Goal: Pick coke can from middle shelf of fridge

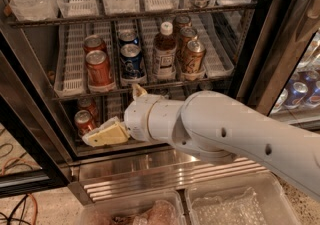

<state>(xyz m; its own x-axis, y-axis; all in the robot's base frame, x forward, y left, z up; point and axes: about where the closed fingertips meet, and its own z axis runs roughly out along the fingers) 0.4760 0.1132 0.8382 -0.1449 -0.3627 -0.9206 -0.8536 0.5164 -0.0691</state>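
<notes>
The fridge stands open in the camera view. On its middle shelf, two red coke cans stand in one lane at the left, one in front and one behind. My gripper is below that shelf's front edge, in front of the lowest rack and just right of and below the front coke can. Its yellowish fingers are spread apart, one pointing left and one up, with nothing between them. My white arm comes in from the lower right.
Right of the coke cans stand blue cans, a brown bottle and brown-gold cans. Two red cans sit on the lowest rack. The ribbed steel base and clear bins lie below. More cans show behind glass at the right.
</notes>
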